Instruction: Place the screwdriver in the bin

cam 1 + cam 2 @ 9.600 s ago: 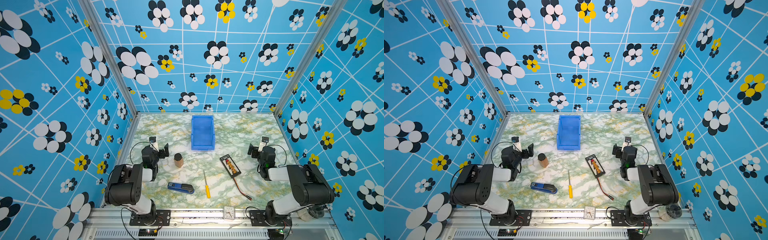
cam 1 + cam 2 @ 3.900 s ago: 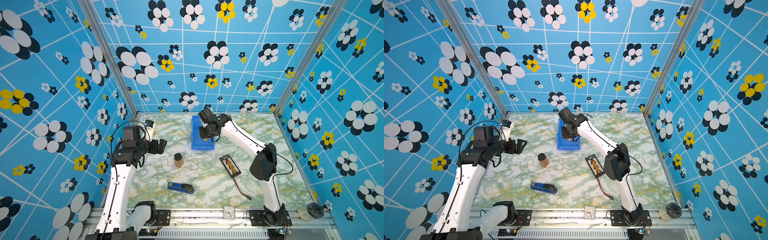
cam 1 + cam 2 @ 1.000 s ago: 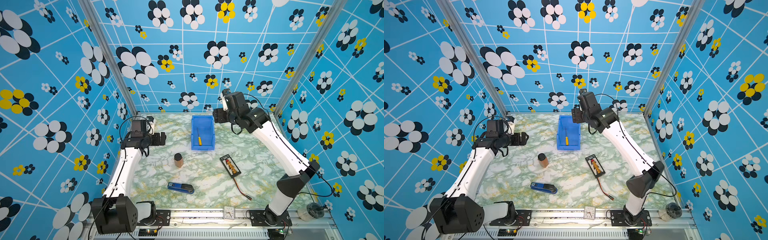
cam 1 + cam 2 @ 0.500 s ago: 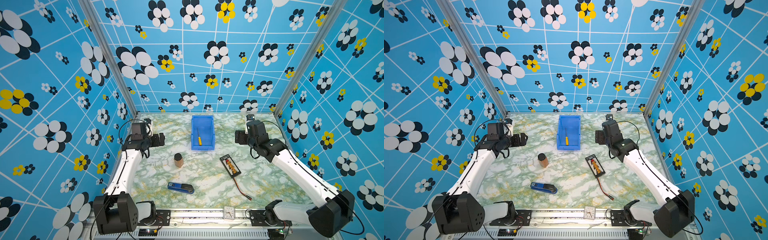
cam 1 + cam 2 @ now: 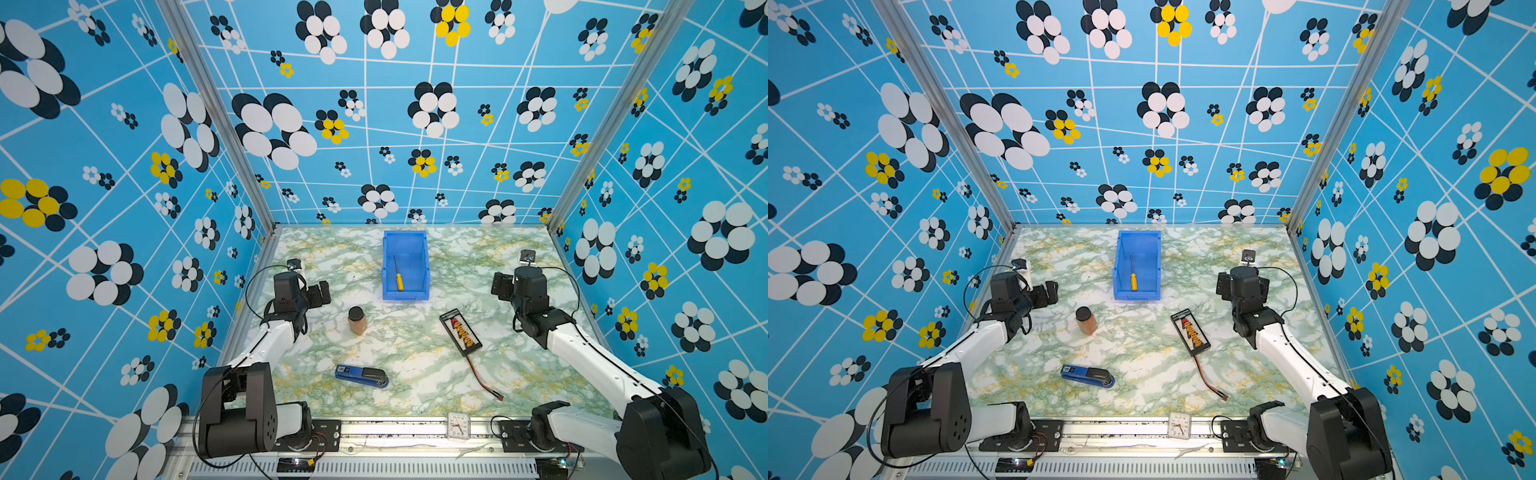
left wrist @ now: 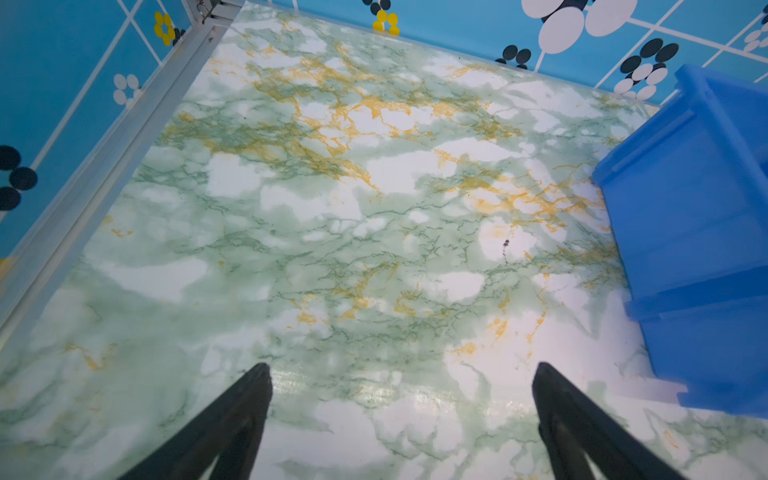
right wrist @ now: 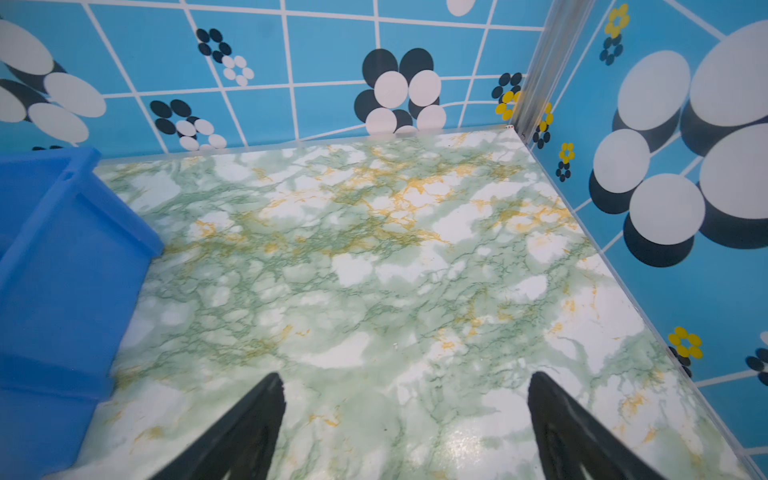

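Table [image 5: 415, 374] read as a clock in both top views, 12 at the far wall.

- Bin [image 5: 405, 296] stands toward 12, lower front facing 6.
- Screwdriver [image 5: 398, 277] lies flat on the bin floor, handle toward 6, shaft toward 12, slightly leaning to 11. Nothing is touching it.
- Left gripper [image 6: 401, 368]: fingers spread wide, nothing between them. It is over bare table at the bin's 9 o'clock, apart from it.
- Right gripper [image 7: 406, 376]: fingers likewise spread and empty, at the bin's 3 o'clock, apart from it.
- Brown jar [image 5: 356, 320] is upright at the bin's 7.
- Black device with wires [image 5: 460, 332] is at the bin's 5.
- Stapler [image 5: 361, 376] is near 6, with a small clock [image 5: 458, 424] on the front rail.
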`<control>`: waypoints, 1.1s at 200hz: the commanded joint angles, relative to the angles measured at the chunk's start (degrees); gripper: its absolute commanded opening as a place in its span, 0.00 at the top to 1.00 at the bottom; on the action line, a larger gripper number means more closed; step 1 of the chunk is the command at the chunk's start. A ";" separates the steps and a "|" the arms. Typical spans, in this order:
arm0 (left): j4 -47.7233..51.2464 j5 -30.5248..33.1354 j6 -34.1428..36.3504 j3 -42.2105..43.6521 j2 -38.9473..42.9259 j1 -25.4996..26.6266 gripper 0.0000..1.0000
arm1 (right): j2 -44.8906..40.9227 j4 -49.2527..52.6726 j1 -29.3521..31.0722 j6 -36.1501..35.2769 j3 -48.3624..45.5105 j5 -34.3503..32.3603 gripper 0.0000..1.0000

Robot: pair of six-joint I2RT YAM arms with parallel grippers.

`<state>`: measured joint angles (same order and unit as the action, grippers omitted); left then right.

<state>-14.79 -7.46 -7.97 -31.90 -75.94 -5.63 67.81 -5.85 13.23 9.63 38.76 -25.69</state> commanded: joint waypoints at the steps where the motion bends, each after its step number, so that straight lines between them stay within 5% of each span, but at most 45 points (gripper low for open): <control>1: -15.16 -0.12 1.44 3.85 -1.93 -0.39 0.01 | -1.21 -8.01 -2.10 -0.62 -2.70 -0.70 0.05; 105: -39.94 -1.71 3.87 12.84 -8.70 1.08 0.01 | 0.05 -23.74 -6.01 -5.98 -14.66 4.79 0.05; 133: -52.71 0.37 4.09 16.47 -14.42 1.89 0.01 | 4.35 -36.06 -9.37 -6.81 -18.78 7.42 0.05; 208: -46.78 0.26 4.36 14.26 -13.40 2.11 0.01 | 21.72 -51.44 -11.48 -6.87 -18.67 12.72 0.04; 220: -46.57 0.28 4.36 14.23 -13.30 2.12 0.01 | 20.31 -44.05 -11.74 -6.79 -16.28 14.00 0.03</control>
<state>-60.47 -7.86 -4.67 -16.34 -89.14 -3.99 87.48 -49.91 2.20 3.55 20.25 -14.83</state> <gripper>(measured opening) 0.992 0.958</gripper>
